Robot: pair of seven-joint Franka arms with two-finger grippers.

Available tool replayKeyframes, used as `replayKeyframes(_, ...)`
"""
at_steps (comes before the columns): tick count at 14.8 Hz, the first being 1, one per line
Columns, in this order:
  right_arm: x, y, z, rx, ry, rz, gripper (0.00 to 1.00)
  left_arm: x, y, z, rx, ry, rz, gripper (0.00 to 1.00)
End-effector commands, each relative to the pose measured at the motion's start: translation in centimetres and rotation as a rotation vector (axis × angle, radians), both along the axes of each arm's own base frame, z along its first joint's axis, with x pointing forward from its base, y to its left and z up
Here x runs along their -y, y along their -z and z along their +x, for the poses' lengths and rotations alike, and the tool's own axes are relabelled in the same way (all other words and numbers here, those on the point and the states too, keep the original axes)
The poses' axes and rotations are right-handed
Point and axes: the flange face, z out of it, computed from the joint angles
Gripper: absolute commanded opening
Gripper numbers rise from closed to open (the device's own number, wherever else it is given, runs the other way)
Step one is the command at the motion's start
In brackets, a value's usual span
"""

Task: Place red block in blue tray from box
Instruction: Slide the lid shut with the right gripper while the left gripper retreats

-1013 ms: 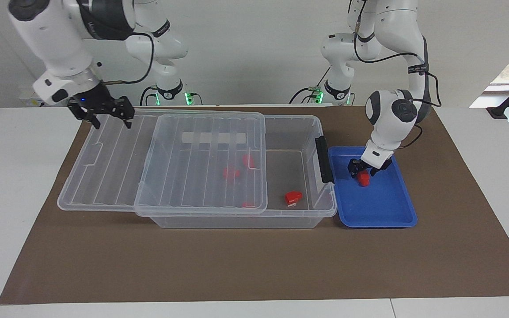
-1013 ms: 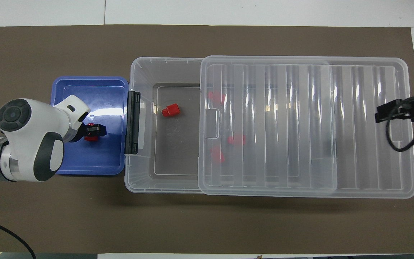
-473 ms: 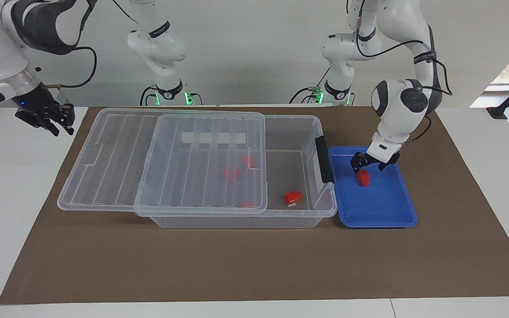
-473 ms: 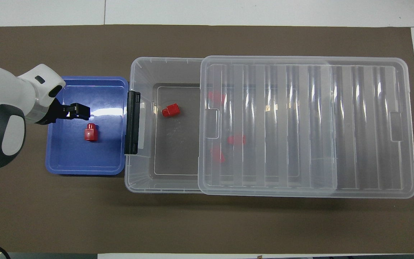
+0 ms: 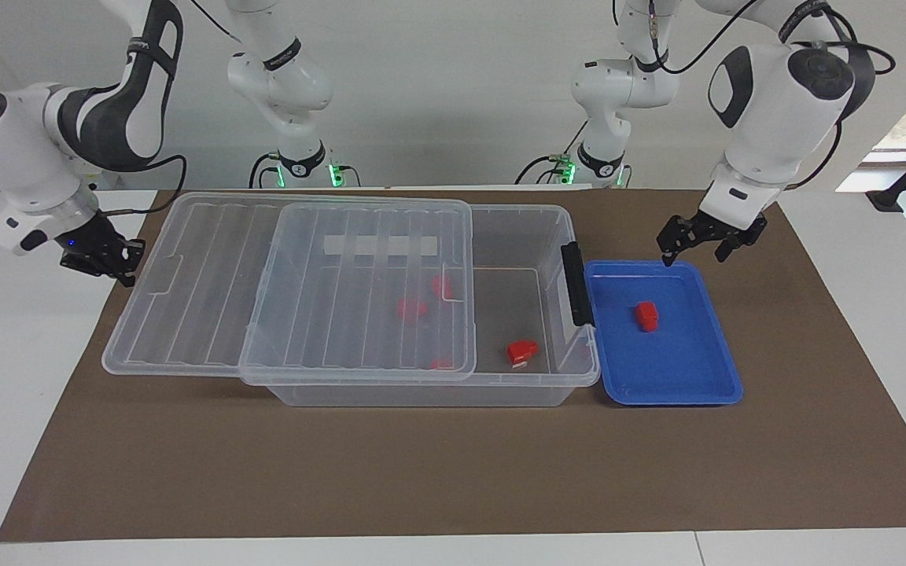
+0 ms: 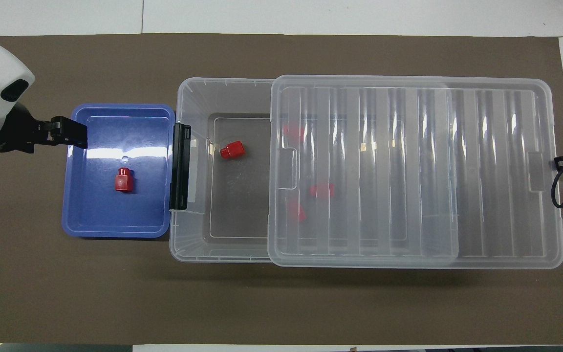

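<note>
A red block [image 5: 646, 314] lies alone in the blue tray [image 5: 681, 381], near its middle; it also shows in the overhead view [image 6: 124, 179] in the tray [image 6: 115, 220]. My left gripper [image 5: 699, 245] is open and empty, raised over the tray. The clear box [image 5: 421, 393] stands beside the tray, its ribbed lid [image 5: 359, 291] slid toward the right arm's end. A red block with a white patch [image 5: 522, 351] lies in the uncovered part. Three red blocks [image 5: 412, 308] show through the lid. My right gripper [image 5: 103, 263] is low at the lid's end.
The box's dark latch handle [image 5: 576, 283] faces the tray. The brown mat [image 5: 453, 472] covers the table, with white table surface [image 5: 20, 354] at both ends. The lid overhangs the box [image 6: 191, 244] toward the right arm's end.
My left gripper let go of the red block, which stays in the tray, and rose away. My right gripper swung out past the lid's end and came down beside it.
</note>
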Motion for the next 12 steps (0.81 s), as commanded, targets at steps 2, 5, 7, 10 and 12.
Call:
replayKeyframes(2, -3.7, -0.1, 0.0, 0.0, 0.024, -0.009, 0.0, -1.3, -3.5, -2.0, 0.011, 0.013, -0.019, 1.0)
replayKeyframes(5, -6.6, 0.0, 0.4, -0.005, 0.046, -0.009, 0.0, -3.2, -3.6, -2.7, -0.008, 0.052, -0.017, 1.0)
replayKeyframes(7, -8.7, -0.1, 0.7, -0.003, 0.061, -0.009, 0.0, -4.0, -3.5, -2.8, -0.011, 0.062, -0.019, 1.0)
replayKeyframes(10, -11.7, -0.1, 0.9, -0.014, 0.1, -0.01, 0.0, -5.0, -3.3, -2.8, -0.019, 0.059, -0.019, 1.0)
replayKeyframes(12, -13.5, -0.1, 0.9, -0.015, 0.103, -0.008, 0.0, -5.8, -3.1, -2.9, -0.021, 0.061, -0.019, 1.0)
